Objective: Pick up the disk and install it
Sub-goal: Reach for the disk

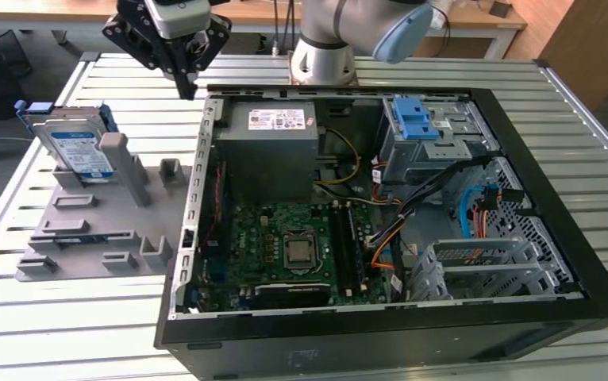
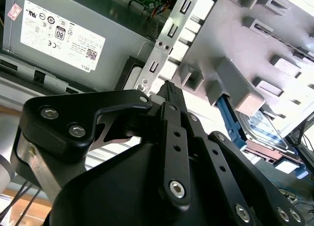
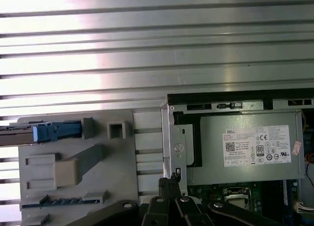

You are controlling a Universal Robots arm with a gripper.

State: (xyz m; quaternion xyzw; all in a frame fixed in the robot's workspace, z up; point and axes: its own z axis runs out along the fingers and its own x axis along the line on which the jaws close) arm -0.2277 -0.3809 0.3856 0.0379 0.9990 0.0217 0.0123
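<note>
The disk (image 1: 78,148) is a silver drive with a blue-and-white label and a blue carrier frame. It stands on edge in the grey fixture (image 1: 92,230) at the exterior view's left. My gripper (image 1: 186,89) hangs above the table's back, between the fixture and the open computer case (image 1: 563,167), to the right of the disk and apart from it. Its fingers are shut with nothing between them. The first wrist view has the disk (image 3: 44,132) edge-on and the fingertips (image 3: 169,181) over the case's corner. In the second wrist view the disk (image 2: 265,130) lies beyond the fingertips (image 2: 170,91).
Inside the case are a grey power supply (image 1: 272,147), a green motherboard (image 1: 282,246), cables and a metal drive cage with blue latches (image 1: 414,119). The slatted metal table (image 1: 60,317) carries the case and the fixture. The arm's base (image 1: 323,55) stands behind the case.
</note>
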